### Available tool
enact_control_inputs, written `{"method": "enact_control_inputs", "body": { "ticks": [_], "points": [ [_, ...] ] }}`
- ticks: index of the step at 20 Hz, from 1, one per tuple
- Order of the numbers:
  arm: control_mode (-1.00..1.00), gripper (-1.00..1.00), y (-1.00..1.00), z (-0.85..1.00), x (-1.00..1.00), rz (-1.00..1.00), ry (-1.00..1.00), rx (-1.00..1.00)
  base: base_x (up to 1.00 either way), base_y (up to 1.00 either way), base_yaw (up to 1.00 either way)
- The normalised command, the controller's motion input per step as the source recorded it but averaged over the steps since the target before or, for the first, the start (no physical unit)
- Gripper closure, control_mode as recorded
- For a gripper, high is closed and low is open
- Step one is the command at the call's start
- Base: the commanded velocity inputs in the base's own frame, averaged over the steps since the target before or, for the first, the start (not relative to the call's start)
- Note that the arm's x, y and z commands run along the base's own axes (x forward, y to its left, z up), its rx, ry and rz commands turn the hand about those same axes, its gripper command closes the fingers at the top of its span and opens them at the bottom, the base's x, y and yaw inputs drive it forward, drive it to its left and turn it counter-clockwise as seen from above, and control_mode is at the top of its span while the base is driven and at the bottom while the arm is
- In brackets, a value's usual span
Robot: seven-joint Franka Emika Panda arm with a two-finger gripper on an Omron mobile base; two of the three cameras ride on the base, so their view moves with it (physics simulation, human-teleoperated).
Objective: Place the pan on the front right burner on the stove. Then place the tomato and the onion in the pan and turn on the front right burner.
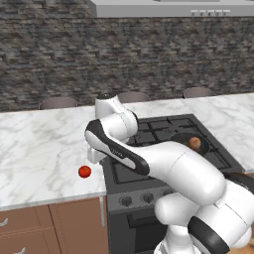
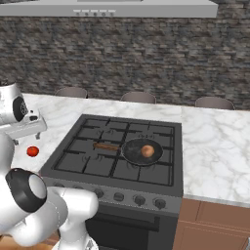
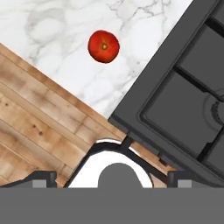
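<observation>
Pan (image 2: 141, 152) on front right burner (image 2: 146, 161) of stove (image 2: 73, 166), onion (image 2: 147, 151) inside. Tomato (image 3: 104, 46) on counter (image 3: 57, 39) near front edge, beside stove's left edge. Gripper (image 3: 109, 178) open, empty. Remaining: tomato, burner ignition.

Left base view: the arm covers part of the pan (image 1: 184, 138); its handle is hidden, and the onion (image 1: 194, 143) shows partly. The arm also hides the stove (image 1: 149, 130) front right. Hand view: the stove runs off the right edge. Knob markings are too small to read.
</observation>
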Motion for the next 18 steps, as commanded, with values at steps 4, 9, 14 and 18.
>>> {"method": "enact_control_inputs", "body": {
  "ticks": [4, 9, 14, 18],
  "points": [
    [-1.0, -1.0, 0.13, -0.38, 0.02, 0.08, 0.0, 0.03, 0.0, 0.0, 0.0],
    [-1.0, -1.0, 0.21, -0.34, 0.13, 0.08, 0.0, 0.03, 0.0, 0.0, 0.0],
    [-1.0, -1.0, 0.25, -0.25, 0.24, 0.08, 0.0, 0.04, 0.0, 0.0, 0.0],
    [-1.0, -1.0, 0.27, -0.23, 0.29, 0.07, 0.0, 0.03, 0.0, 0.0, 0.0]
  ]
}}
